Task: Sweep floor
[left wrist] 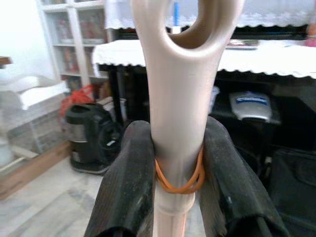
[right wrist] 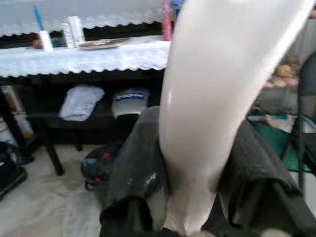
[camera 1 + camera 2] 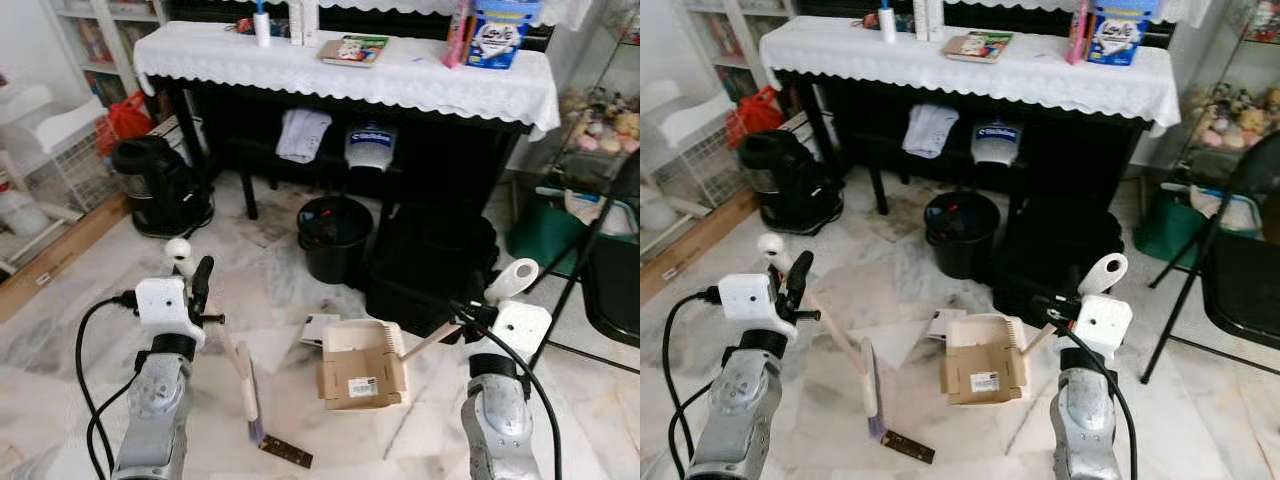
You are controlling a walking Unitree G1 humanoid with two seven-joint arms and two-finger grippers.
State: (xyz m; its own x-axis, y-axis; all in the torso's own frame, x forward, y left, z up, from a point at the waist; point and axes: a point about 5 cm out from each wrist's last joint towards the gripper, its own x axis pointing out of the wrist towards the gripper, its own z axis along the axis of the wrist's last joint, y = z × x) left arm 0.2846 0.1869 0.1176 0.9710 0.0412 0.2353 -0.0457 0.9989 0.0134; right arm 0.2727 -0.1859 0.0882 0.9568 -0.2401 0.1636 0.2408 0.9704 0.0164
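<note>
Left gripper point(image 3: 200, 283), at about eight o'clock in the head view, clamps both black fingers point(image 1: 129, 187) on the cream broom handle point(image 1: 178, 123), holding the broom point(image 3: 244, 385) slanted so its bristles meet the marble floor point(image 3: 90, 290) beside a dark scrap point(image 3: 286, 452). At six o'clock, a cardboard box point(image 3: 360, 377) rests on the dustpan point(image 3: 352, 338). Right gripper point(image 3: 470, 312), at four o'clock, squeezes the dustpan handle point(image 2: 217, 98), probably keeping the pan tilted floorward to catch debris.
</note>
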